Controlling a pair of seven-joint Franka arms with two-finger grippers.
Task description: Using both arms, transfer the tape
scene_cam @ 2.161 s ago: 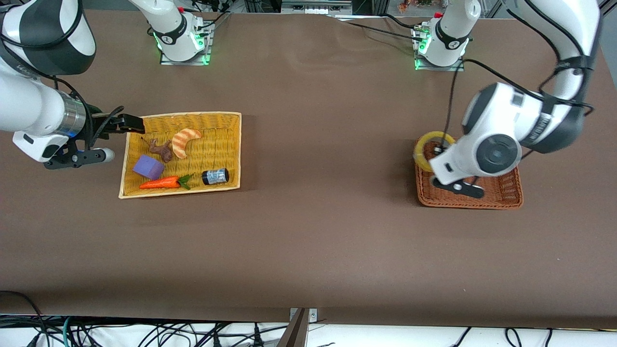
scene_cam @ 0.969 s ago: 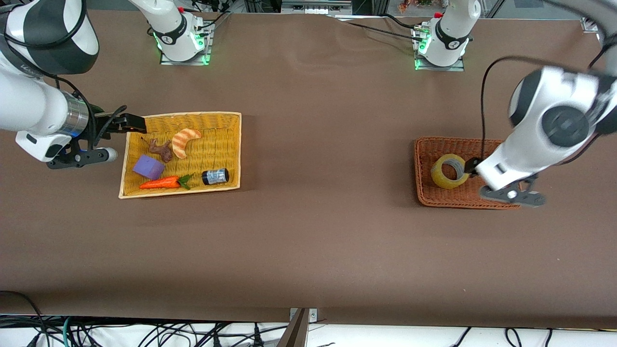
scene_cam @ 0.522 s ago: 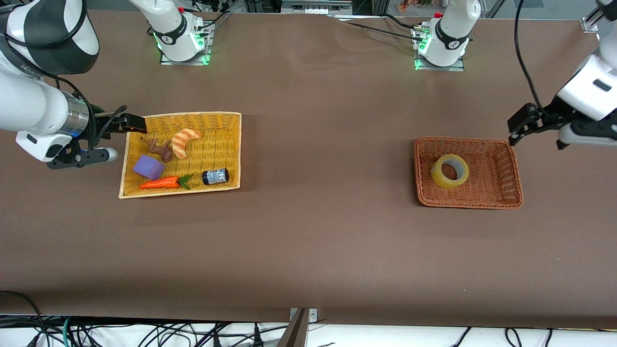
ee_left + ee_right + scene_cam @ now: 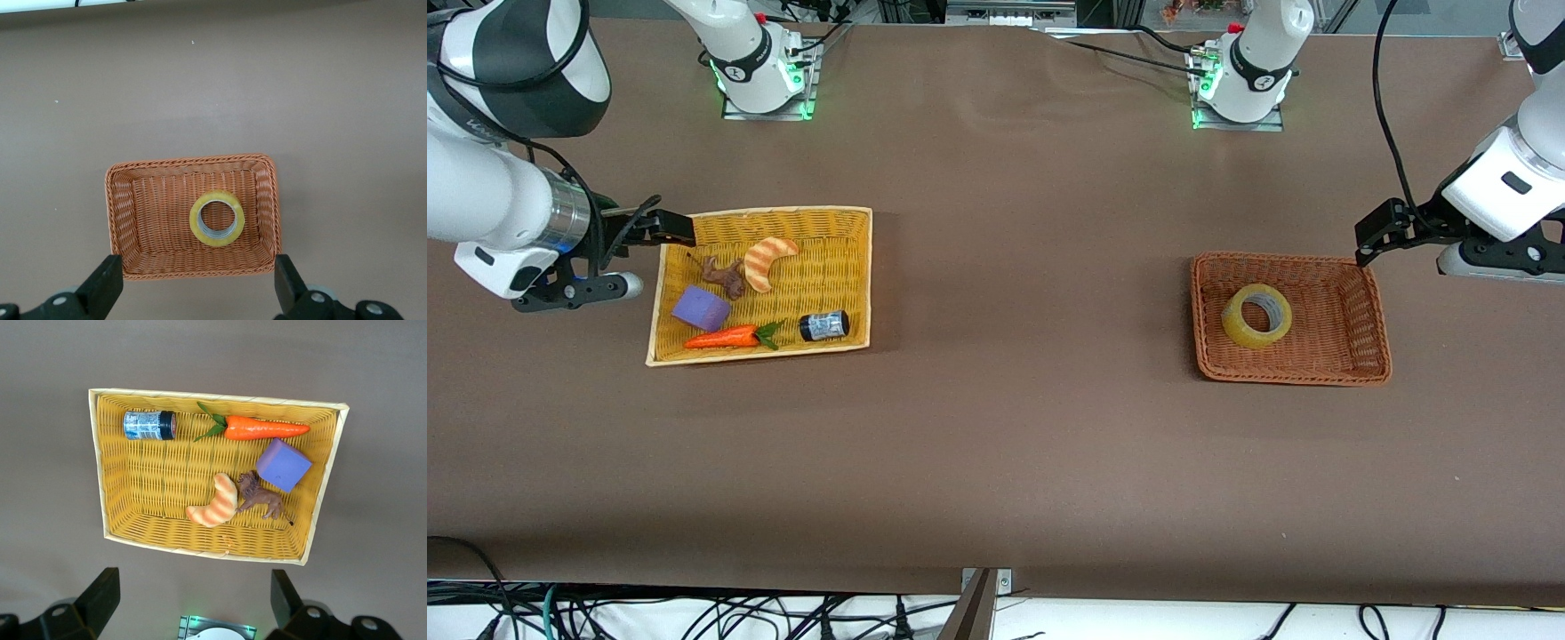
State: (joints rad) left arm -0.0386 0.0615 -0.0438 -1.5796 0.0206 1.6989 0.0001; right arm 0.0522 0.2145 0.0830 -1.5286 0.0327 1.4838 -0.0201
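While both arms hang clear of the baskets, the ring-shaped roll of yellowish translucent packing tape (image 4: 1256, 316) (image 4: 217, 219) lies flat in the brown wicker basket (image 4: 1352, 364) (image 4: 127, 213) toward the left arm's end of the brown tabletop (image 4: 1032, 222). Its wide hollow core shows the basket weave through it, with a grey inner lining around the hole. Nothing touches it.

With its 2 fingers spread wide and empty, the left tool (image 4: 1371, 236) (image 4: 198, 287) hangs over the tabletop just beside the basket's corner.

Over the rim of the yellow wicker tray (image 4: 854, 276) (image 4: 107, 493), which holds 4 small toys and a can, the right tool (image 4: 665, 228) (image 4: 193, 597) waits, likewise spread and empty.
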